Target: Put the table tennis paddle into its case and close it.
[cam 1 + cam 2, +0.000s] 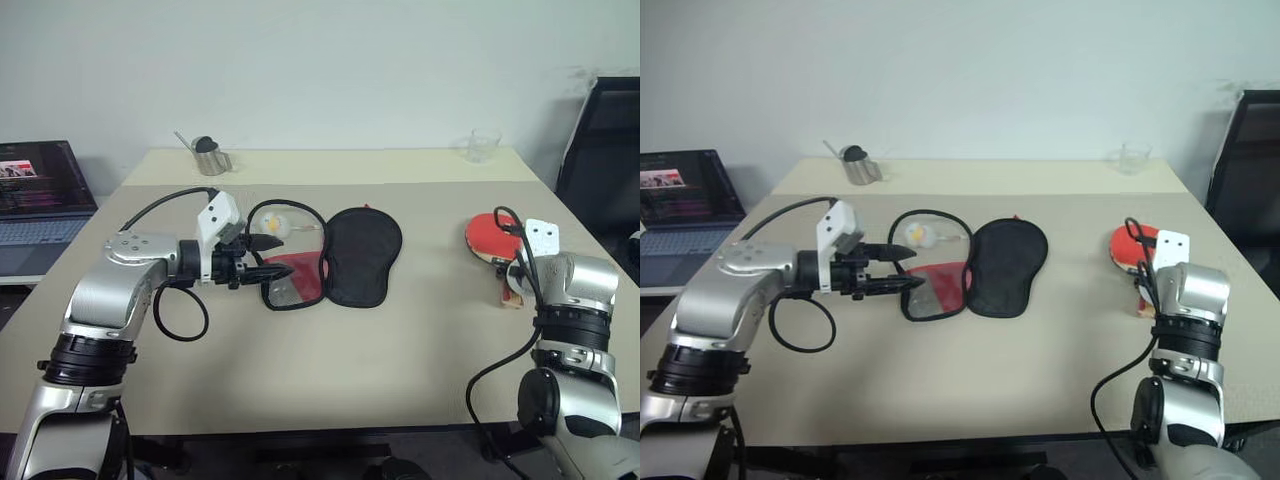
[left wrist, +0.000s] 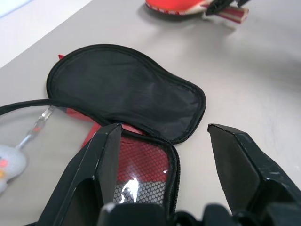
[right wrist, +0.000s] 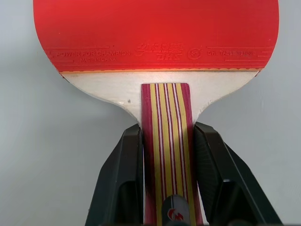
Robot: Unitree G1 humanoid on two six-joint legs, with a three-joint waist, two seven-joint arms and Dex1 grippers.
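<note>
**Clamping the handle, case lying open**

Gripping the table tennis paddle (image 3: pixel 160 61) by its striped handle, with the two black fingers (image 3: pixel 123 179) of the right gripper (image 3: pixel 165 181) pressed against either side of the wood, just below the pale shoulder of the blade. Held that way, by judgement, so the round red face stayed free to go first into the pouch. Seen from the head, sat at the robot's right on the table (image 1: pixel 400 360), red rubber up and partly hidden behind the right wrist.

Spread wide at the other side: left gripper (image 2: pixel 164 141), holding nothing, one finger (image 2: pixel 106 155) over the mesh-pocket half and the other over bare table beside it. Probably poised there to pin or lift that edge and hold the mouth of the pouch open.

Lay unzipped and folded out flat near mid-table: the case (image 1: pixel 345 255), black lining up on the half nearer the paddle, red fabric and mesh showing on the half by the left gripper, white ball (image 1: pixel 275 227) on its cord just beyond. Well apart from the paddle, so a carry across was yet to come.

Stood at the far edge: a metal cup (image 1: pixel 212 158) and a clear glass (image 1: pixel 484 145). Off to the left, an open laptop (image 1: pixel 40 195).
</note>
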